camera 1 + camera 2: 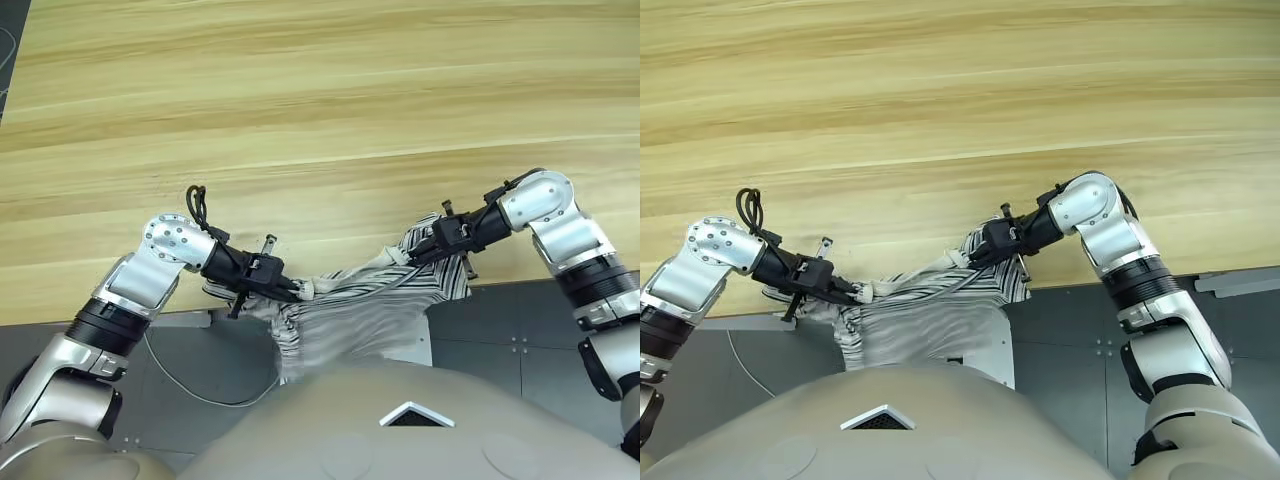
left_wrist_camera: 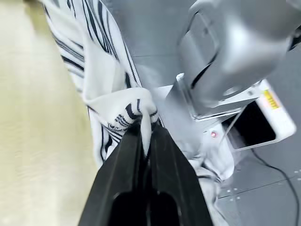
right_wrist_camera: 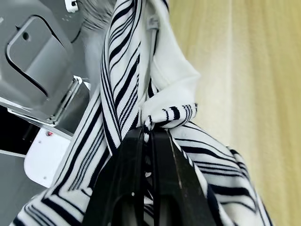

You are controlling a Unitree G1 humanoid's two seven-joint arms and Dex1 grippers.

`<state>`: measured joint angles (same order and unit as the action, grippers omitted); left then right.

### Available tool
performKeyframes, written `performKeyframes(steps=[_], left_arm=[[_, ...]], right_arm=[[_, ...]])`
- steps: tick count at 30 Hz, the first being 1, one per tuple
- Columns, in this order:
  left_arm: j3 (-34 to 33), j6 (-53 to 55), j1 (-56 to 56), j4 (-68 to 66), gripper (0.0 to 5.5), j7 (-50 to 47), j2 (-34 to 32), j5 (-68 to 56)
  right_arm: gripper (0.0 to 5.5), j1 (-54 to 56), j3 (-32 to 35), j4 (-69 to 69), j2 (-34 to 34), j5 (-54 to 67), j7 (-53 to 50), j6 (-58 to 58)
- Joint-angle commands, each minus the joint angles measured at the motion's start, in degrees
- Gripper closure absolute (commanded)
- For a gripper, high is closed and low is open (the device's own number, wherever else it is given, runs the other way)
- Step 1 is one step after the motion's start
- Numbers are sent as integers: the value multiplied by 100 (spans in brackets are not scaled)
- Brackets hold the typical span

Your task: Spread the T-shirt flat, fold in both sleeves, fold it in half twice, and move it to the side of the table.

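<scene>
A white T-shirt with black stripes [image 1: 360, 310] hangs over the near edge of the wooden table [image 1: 320, 110], most of it drooping below the edge toward the floor. My left gripper [image 1: 300, 291] is shut on one bunched part of the cloth at the table's near edge. To the right, my right gripper [image 1: 412, 256] is shut on another bunch of the T-shirt [image 3: 155, 103]. The cloth sags between them. In the left wrist view the fingers [image 2: 162, 155] pinch a fold of the T-shirt [image 2: 113, 89].
The table stretches far ahead and to both sides. Grey floor panels [image 1: 520, 340] lie below its near edge, with a cable [image 1: 190, 385] on the left. The silver casing of my body is close behind the cloth in the left wrist view.
</scene>
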<state>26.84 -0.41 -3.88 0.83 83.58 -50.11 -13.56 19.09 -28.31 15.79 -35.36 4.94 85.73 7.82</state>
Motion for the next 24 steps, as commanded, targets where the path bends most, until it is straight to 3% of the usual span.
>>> performKeyframes(steps=[1, 6, 10, 16, 24], left_arm=[[-434, 470, -147, 5, 540, 0, 44, -394], [-1000, -34, -874, -1171, 540, -910, 722, -41], [-1257, -766, -1903, -2760, 540, -2109, 1115, 798], [-857, -1505, -3031, -5226, 540, -3894, 1685, 2331], [-656, -1877, -3789, -7288, 540, -5656, 2505, 3170]], right_arm=[[536, -60, 236, -164, 173, 392, 3, -242], [536, 38, 718, -19, 616, 773, -474, -153], [536, 401, 912, 924, 909, -105, -1860, 554], [536, 1260, 934, 2786, 1400, -1529, -4565, 897], [536, 2967, 600, 5384, 2412, -2635, -6835, 1212]])
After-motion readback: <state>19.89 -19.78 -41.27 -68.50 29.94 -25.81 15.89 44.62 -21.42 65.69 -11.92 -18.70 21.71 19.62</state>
